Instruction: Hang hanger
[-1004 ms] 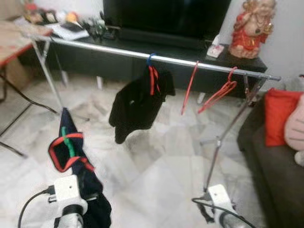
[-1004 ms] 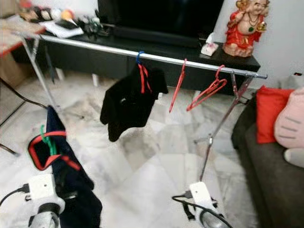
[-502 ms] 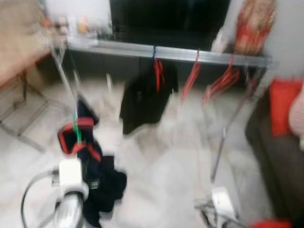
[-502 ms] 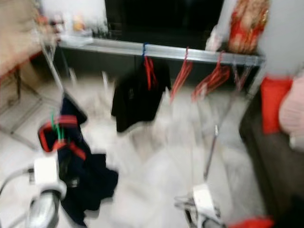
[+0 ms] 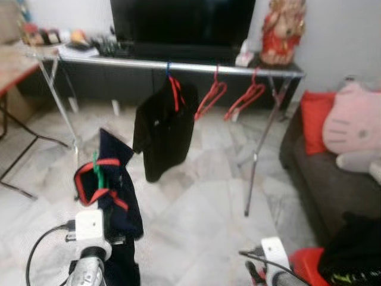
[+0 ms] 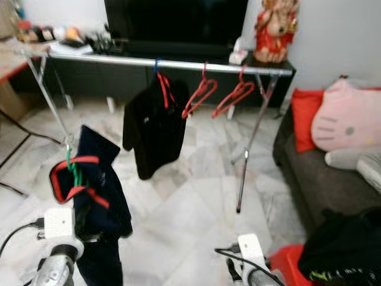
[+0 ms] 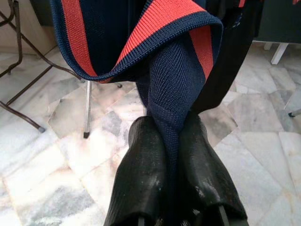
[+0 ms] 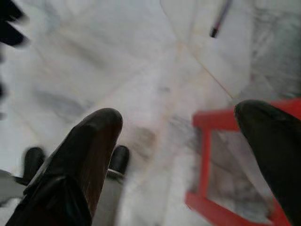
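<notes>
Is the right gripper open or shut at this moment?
Open. The right gripper has its two black fingers far apart, with marble floor between them and nothing held.

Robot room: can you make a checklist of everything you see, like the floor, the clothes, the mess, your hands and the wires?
Surface: pale marble tile floor.
Job's things: navy garment with red trim on a green hanger; silver clothes rail carrying a black garment and two bare red hangers.
Clutter: small items on the TV bench; red stool with dark clothes.
Grippers: left gripper clamped on the navy garment; right gripper open, low above the floor.
Cables: black cable at the left wrist.
Surroundings: TV, red figurine, sofa with pink cat pillow.
</notes>
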